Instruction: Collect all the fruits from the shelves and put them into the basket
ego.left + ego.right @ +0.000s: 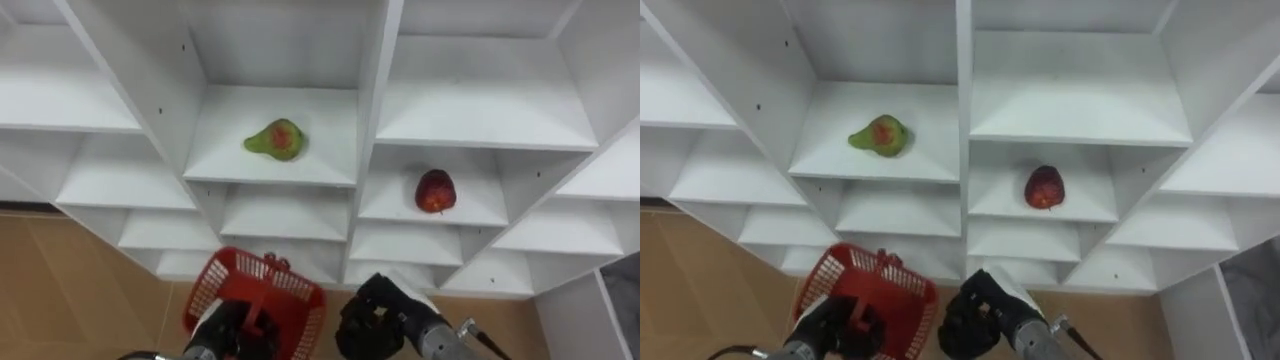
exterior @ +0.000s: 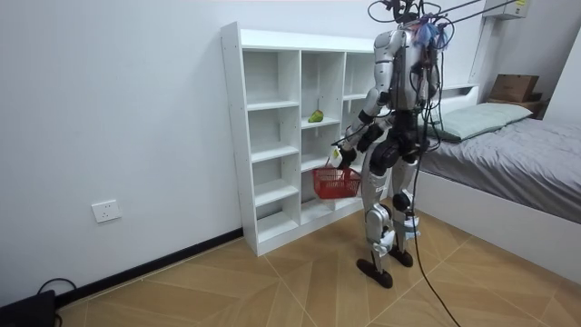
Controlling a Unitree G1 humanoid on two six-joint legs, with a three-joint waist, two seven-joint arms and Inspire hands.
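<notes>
A green pear with a red blush (image 1: 276, 140) lies on a middle shelf of the white closet (image 1: 372, 150). One compartment to the right and a shelf lower sits a dark red apple (image 1: 435, 190). Low in front of the closet hangs a red mesh basket (image 1: 232, 275), and my left hand (image 1: 226, 332) is curled round its handle. My right hand (image 1: 372, 322) hangs beside the basket with its fingers curled and nothing in it, well below the apple. In the room view I stand facing the closet (image 2: 272, 136) with the basket (image 2: 337, 183) at hip height.
The other closet compartments hold nothing. Wooden floor (image 1: 70, 290) lies to the left below the shelves. A bed (image 2: 508, 163) stands close to my right side on the room view's right, with a cardboard box (image 2: 513, 87) beyond it.
</notes>
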